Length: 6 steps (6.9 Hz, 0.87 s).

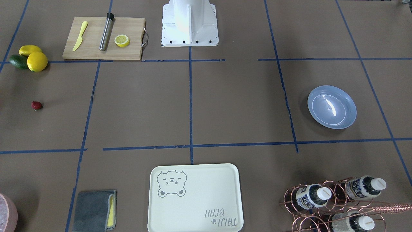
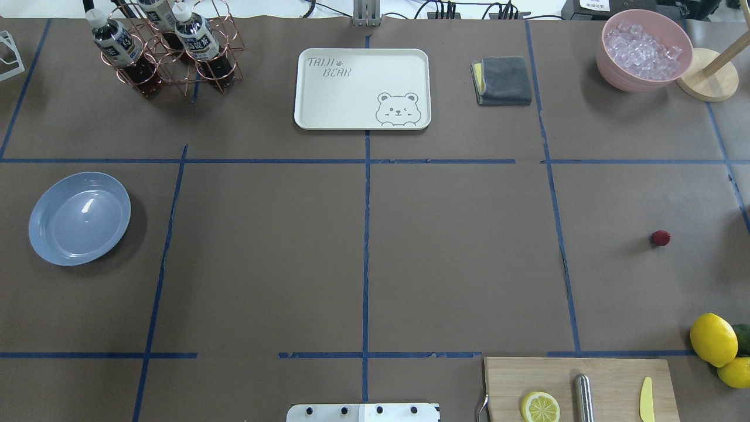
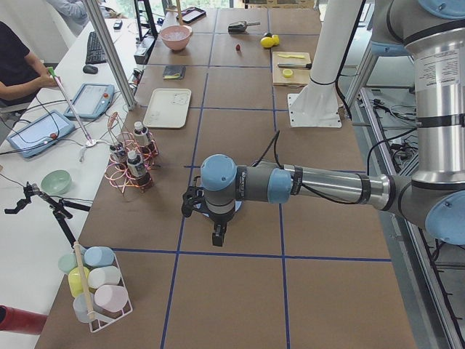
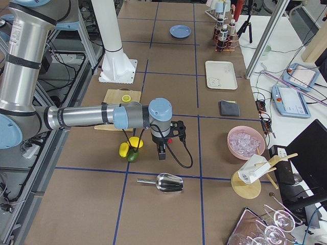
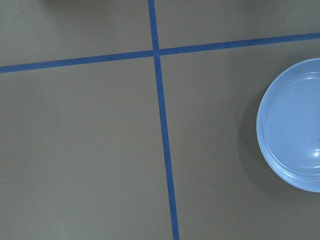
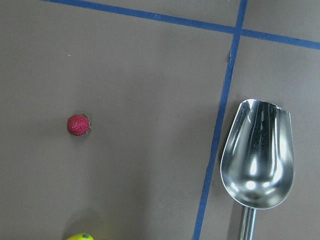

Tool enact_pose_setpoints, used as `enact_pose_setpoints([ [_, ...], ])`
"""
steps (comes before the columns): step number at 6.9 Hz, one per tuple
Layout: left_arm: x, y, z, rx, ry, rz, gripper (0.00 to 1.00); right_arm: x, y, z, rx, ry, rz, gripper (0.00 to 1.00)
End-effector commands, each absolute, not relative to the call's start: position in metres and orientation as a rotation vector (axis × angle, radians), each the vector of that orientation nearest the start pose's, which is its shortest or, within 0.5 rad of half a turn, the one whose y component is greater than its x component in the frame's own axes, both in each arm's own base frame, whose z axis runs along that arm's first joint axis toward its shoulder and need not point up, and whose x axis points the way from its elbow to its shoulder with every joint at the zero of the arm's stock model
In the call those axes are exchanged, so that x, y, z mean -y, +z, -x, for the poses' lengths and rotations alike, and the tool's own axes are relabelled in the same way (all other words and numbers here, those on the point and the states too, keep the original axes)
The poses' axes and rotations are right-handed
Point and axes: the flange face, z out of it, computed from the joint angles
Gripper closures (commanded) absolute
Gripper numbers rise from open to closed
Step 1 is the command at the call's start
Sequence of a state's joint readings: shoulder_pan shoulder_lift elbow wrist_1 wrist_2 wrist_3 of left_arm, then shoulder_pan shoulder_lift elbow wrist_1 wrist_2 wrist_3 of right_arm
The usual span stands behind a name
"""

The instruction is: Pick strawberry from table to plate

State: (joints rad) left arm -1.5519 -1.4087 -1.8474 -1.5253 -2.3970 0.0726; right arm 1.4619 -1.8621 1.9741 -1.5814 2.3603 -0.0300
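Lying alone on the brown table (image 2: 457,264), the strawberry (image 2: 660,237) sits on the robot's right side, in a taped square w/ nothing touching it. Two lemons (image 2: 713,339) and an avocado (image 2: 743,337) bunch together nearer the robot, apart from the berry. The light-blue plate (image 2: 79,218) is on the opposite side of the table, well apart from the strawberry, w/ nothing in it.

The right end effector (image 4: 161,154) hangs above the table just beside the lemons, pointing down. It shows only in the side view, so whether its fingers are wide or narrow can't be told. Its wrist cam sees the strawberry left of centre and a metal scoop (image 6: 258,160) at right, across a blue tape line, bowl side up.

The left end effector (image 3: 218,238) also hangs above the table, pointing down near a tape line — again side view only, so wide or narrow can't be told. Its wrist cam catches part of the plate at the right edge.

Also on the table: a wooden cutting board (image 2: 609,375) w/ a lemon half, and a cream bear-print tray (image 2: 362,88) at the far edge.
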Motion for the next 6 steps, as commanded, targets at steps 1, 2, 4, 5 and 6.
enact_pose_setpoints([
  [1, 0.434, 0.590, 0.046, -0.868, 0.157, -0.158, 0.00, 0.378, 0.580, -0.021, 0.794, -0.179, -0.078, 0.00],
  [2, 0.434, 0.588, 0.042, -0.898, 0.176, -0.181, 0.00, 0.378, 0.580, -0.021, 0.797, -0.179, -0.077, 0.00],
  [4, 0.437, 0.592, 0.024, -0.983, 0.202, -0.159, 0.00, 0.377, 0.579, -0.018, 0.835, -0.179, -0.071, 0.00],
  [5, 0.448, 0.607, -0.019, -0.993, 0.315, -0.169, 0.00, 0.375, 0.580, -0.018, 0.844, -0.179, -0.068, 0.00],
  [6, 0.452, 0.630, -0.043, -1.000, 0.327, -0.173, 0.00, 0.374, 0.579, -0.018, 0.846, -0.178, -0.067, 0.00],
])
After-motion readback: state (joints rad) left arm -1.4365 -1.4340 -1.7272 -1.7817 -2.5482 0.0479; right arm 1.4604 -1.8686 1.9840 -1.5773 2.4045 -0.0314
